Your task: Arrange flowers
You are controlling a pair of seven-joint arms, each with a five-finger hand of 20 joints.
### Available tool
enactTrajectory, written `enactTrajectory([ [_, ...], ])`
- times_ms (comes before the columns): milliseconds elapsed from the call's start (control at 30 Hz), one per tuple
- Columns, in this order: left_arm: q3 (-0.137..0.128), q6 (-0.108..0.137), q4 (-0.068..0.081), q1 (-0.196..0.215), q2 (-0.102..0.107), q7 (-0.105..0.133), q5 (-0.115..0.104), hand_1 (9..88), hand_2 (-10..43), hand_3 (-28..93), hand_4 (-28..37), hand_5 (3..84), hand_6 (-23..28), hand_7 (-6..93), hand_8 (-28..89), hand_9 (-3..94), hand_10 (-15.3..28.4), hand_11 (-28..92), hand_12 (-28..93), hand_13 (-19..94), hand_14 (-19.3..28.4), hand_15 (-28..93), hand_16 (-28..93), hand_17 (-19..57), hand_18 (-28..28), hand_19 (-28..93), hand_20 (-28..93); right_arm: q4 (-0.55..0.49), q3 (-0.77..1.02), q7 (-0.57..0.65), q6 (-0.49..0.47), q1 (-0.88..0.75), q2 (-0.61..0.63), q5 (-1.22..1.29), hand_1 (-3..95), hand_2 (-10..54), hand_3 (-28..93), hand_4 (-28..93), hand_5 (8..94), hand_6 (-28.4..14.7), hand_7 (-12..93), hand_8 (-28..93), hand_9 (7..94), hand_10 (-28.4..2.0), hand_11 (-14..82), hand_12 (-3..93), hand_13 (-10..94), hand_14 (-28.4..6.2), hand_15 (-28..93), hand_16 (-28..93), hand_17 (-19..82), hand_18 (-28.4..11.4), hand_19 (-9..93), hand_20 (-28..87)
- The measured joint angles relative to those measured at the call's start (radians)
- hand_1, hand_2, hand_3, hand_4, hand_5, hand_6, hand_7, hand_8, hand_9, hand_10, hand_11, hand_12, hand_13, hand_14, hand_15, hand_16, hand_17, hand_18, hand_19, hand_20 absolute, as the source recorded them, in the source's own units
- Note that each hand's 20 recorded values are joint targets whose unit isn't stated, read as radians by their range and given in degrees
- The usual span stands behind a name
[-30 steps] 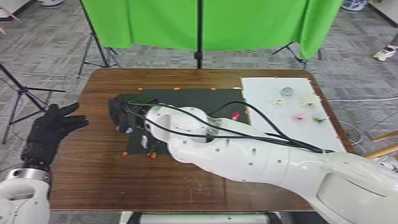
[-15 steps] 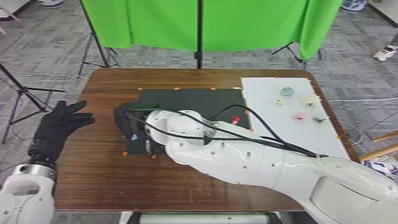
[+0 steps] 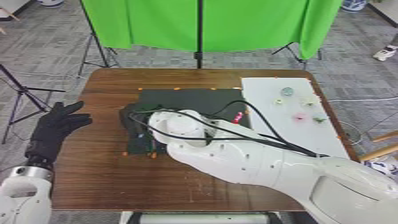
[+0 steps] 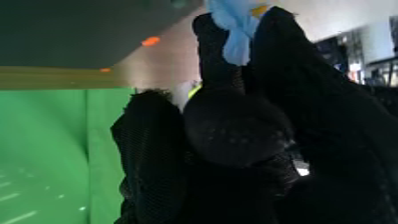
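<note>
We place the right hand over the left part of the black mat, the white arm crossing in from the bottom right of the head view with black cables along it. In the right wrist view we find the right hand grasping a light blue flower, pinched among its fingertips. The petals stand up above the fingers, with a strip of blue down between them and a yellow patch beside.

The left hand we note at the table's left edge, released: fingers loose and spread, thumb apart.

On the white board, at the right of the brown table, we log the other blooms. Farthest lies a pale blue-green flower; nearer, a small yellowish flower, with a cream flower to its right. Nearer again, a pink flower, and just beside it a green piece.

Near the mat's right side we see a small red object, too small for us to identify. Orange marks dot the mat's edge. Beyond the table hangs a green cloth.
</note>
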Motion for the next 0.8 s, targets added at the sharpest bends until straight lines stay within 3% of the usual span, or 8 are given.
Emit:
enactTrajectory([
  [100,-0.001,-0.003,0.000,0.003,-0.002,0.001,0.000,16.5,15.5,59,-28.3,47.6,9.7,4.0,-5,51.9,17.7,17,11,44,21.1,23,-1,12.0,15.9,21,19,-0.002,0.004,0.006,-0.022,0.000,0.003,0.004,47.9,-9.5,68,-17,61.1,2.8,20,-10,67.2,-13.4,11.6,17.5,91,-0.2,63,32,65,-13.0,93,60],
  [533,-0.019,-0.009,-0.008,0.022,-0.011,0.003,0.003,16.3,15.0,59,-28.3,47.6,9.6,4.0,-5,51.7,17.7,17,11,43,21.0,23,-1,11.9,15.9,20,20,-0.022,0.039,0.018,-0.102,0.000,0.032,0.030,45.2,-9.5,67,-17,56.9,3.9,18,-11,64.0,-15.2,8.8,16.0,91,-0.9,61,31,63,-13.6,93,58],
  [800,-0.047,-0.009,-0.030,0.058,-0.021,0.002,0.004,16.2,14.7,59,-28.3,47.5,9.6,3.9,-5,51.6,17.8,17,11,43,21.0,23,-1,11.9,15.9,20,20,-0.245,0.177,-0.007,-0.007,-0.003,0.149,0.124,42.6,-9.5,67,-17,57.0,3.5,17,-11,63.4,-15.0,8.9,16.2,89,-1.5,61,32,61,-14.3,93,57],
])
